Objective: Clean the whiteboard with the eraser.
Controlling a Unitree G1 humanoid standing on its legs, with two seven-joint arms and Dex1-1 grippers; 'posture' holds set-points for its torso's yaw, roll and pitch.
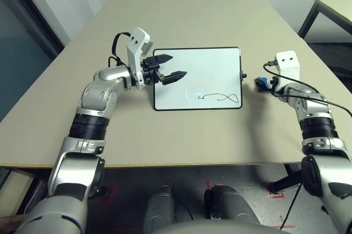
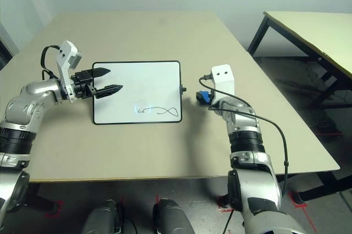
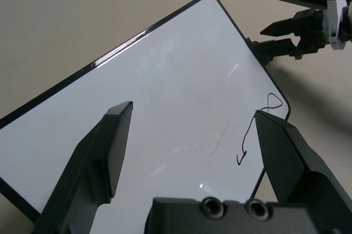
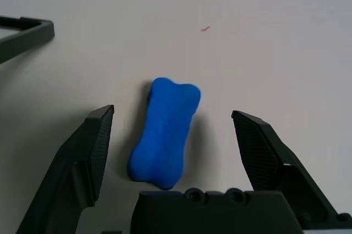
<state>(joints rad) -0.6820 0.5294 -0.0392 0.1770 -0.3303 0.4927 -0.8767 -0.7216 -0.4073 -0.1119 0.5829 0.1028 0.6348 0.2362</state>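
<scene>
In the left eye view, the whiteboard (image 1: 197, 78) stands propped up at the centre of the frame on the beige table (image 1: 181, 20), with a thin black scribble (image 1: 217, 98) near its lower right corner. The left hand (image 1: 171, 66) hovers in front of the board's upper left part, its two black fingers spread apart with nothing between them. At the right of the frame, just beyond the board's right edge, the right hand (image 1: 259, 84) is low at the table with the blue eraser (image 1: 265, 83) showing at its tip. In the right eye view, the same layout sits left of centre, and a second table (image 2: 313, 31) stands at the upper right. In the left wrist view, the left hand's fingers (image 3: 104, 151) stand wide apart in front of the white surface, the scribble lies toward the right of the frame, and the other hand appears at the upper right beyond the board's corner. In the right wrist view, the eraser lies on the table at centre frame, between the right hand's open fingers (image 4: 88, 154) without touching either, and a corner of the board's black frame (image 4: 25, 35) shows at the upper left.
</scene>
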